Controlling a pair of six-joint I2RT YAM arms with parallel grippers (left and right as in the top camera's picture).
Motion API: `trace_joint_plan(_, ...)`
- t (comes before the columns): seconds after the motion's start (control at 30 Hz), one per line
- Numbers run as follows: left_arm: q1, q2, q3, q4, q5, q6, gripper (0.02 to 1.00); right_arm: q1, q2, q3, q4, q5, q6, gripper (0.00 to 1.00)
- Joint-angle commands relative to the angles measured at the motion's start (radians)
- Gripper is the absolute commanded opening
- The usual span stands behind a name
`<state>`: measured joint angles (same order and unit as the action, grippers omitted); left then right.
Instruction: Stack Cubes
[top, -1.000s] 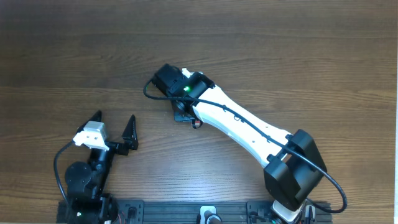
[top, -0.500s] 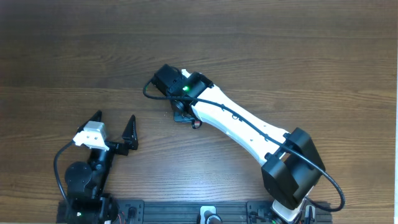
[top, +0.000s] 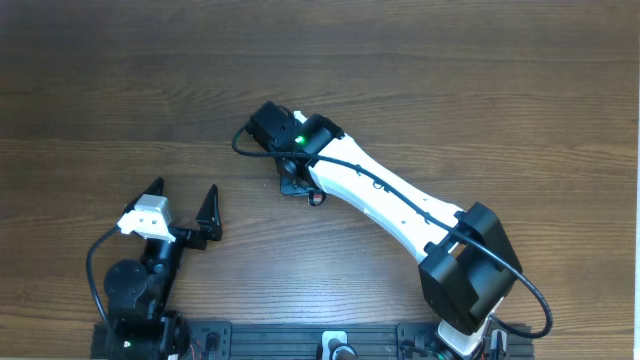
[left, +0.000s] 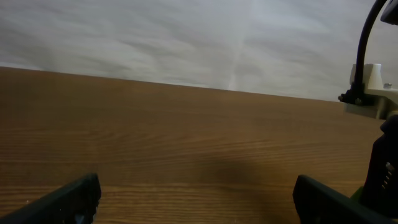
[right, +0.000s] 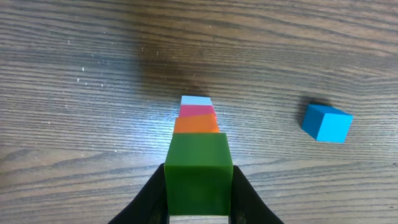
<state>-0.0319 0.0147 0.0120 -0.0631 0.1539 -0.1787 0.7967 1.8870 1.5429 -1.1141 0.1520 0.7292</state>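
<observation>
The solid green plastic cube (right: 198, 168) is clamped between the 2 fingers of the right claw (right: 199, 198). It is held directly over a column of 3 cubes beneath the fingertips: an orange cube (right: 196, 124) uppermost, a pink cube (right: 198, 111) under it and a pale blue cube (right: 196, 99) lowest, on the dark wooden table (right: 74, 124). A bright blue cube (right: 327, 122) lies alone, off to one side of that claw, while the left claw (top: 183, 205) rests spread apart, holding nothing.

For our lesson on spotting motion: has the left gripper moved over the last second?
No. In the top view the left gripper keeps its place on the table, equally far from the black rail at the bottom edge.
</observation>
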Motion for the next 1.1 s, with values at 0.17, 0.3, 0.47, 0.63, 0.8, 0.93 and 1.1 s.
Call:
trace_joint_plan(0.17, -0.003, -0.008, -0.006, 0.0, 0.002, 0.015, 1.0, -0.01, 0.013, -0.002, 0.006, -0.021, -0.005, 0.012)
trace_joint_plan(0.3, -0.003, -0.008, -0.006, 0.0, 0.002, 0.015, 1.0, -0.01, 0.013, -0.007, 0.015, -0.025, -0.005, 0.012)
trace_joint_plan(0.47, -0.003, -0.008, -0.006, 0.0, 0.002, 0.015, 1.0, -0.01, 0.013, -0.017, 0.022, -0.028, -0.005, 0.012)
trace_joint_plan(0.63, -0.003, -0.008, -0.006, 0.0, 0.002, 0.015, 1.0, -0.013, 0.013, -0.023, 0.023, -0.028, -0.001, 0.012)
trace_joint_plan(0.8, -0.003, -0.008, -0.006, 0.0, 0.002, 0.015, 1.0, -0.013, 0.013, -0.025, 0.025, -0.028, -0.001, 0.009)
trace_joint_plan(0.93, -0.003, -0.008, -0.006, 0.0, 0.002, 0.015, 1.0, -0.014, 0.013, -0.034, 0.027, -0.031, -0.001, 0.012)
trace_joint_plan(1.1, -0.003, -0.008, -0.006, 0.0, 0.002, 0.015, 0.998, -0.016, 0.013, -0.042, 0.03, -0.031, 0.005, 0.012)
